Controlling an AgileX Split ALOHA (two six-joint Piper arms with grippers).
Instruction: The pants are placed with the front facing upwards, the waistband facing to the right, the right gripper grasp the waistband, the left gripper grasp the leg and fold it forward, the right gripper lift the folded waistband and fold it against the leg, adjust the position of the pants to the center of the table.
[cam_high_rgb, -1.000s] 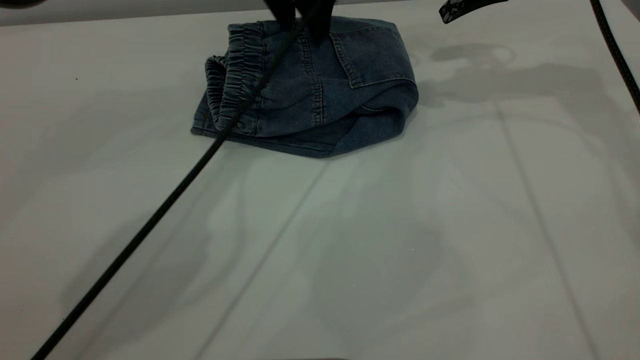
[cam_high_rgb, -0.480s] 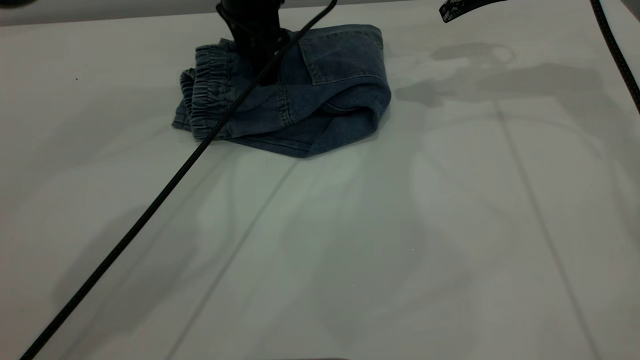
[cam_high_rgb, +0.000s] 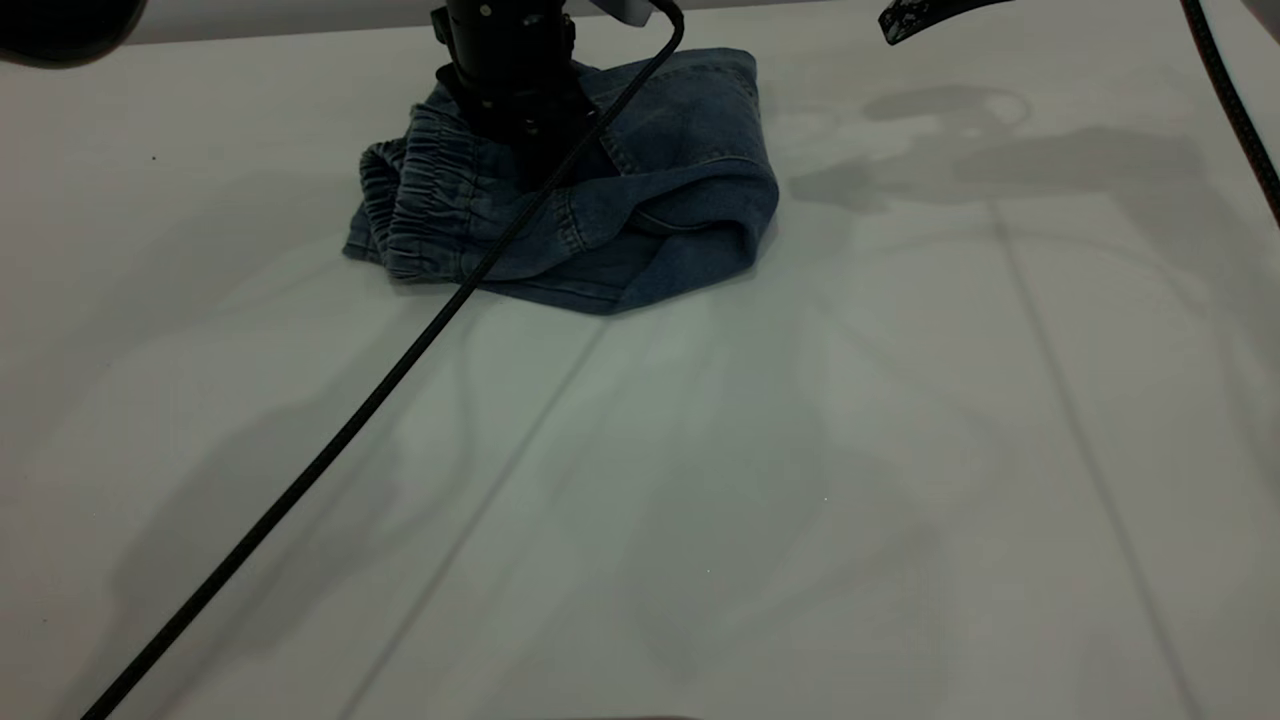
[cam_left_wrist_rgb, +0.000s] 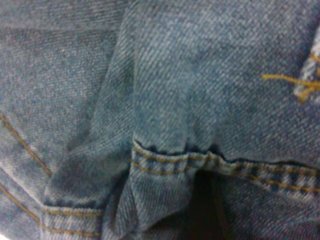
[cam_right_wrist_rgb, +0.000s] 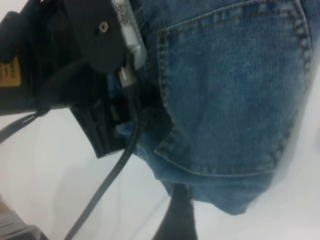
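The pants (cam_high_rgb: 640, 215) bunched higher under the left claw (cam_high_rgb: 520, 130); its grip unclear.

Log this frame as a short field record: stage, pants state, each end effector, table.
stage: pants already folded, being positioned on the table
pants: compact folded bundle toward the far edge; back pocket on top
waistband: gathered edge at the bundle's left side
left end effector: pressed down onto the bundle, fingers hidden in denim
right end effector: only a tip shows at the far right edge, clear of the pants
table: white, cable trailing across
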